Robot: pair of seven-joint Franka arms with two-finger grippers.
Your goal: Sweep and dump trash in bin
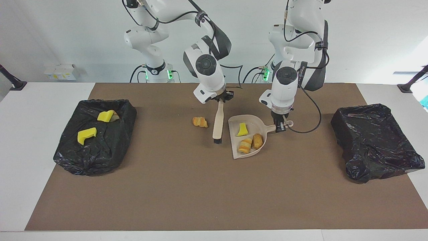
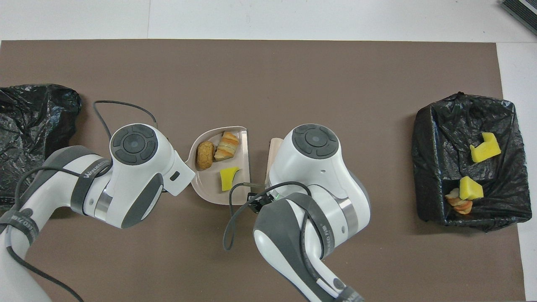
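A beige dustpan (image 1: 253, 124) (image 2: 209, 188) lies mid-mat, and my left gripper (image 1: 281, 126) is shut on its handle. Three pieces of trash sit in it: a yellow scrap (image 1: 242, 129) (image 2: 228, 178), a striped bread piece (image 1: 245, 145) (image 2: 226, 146) and a brown chunk (image 1: 257, 140) (image 2: 205, 154). My right gripper (image 1: 223, 98) is shut on a beige brush (image 1: 218, 122) (image 2: 275, 144), whose bristles point down beside the pan's mouth. One orange piece (image 1: 200, 122) lies loose on the mat beside the brush; the right arm hides it from overhead. The bin (image 1: 100, 157) (image 2: 423, 167) at the right arm's end holds several pieces.
A second black-lined bin (image 1: 374, 140) (image 2: 29, 117) stands at the left arm's end of the table. A black cable (image 1: 311, 113) loops from the left wrist onto the brown mat (image 1: 200, 187) beside the dustpan handle.
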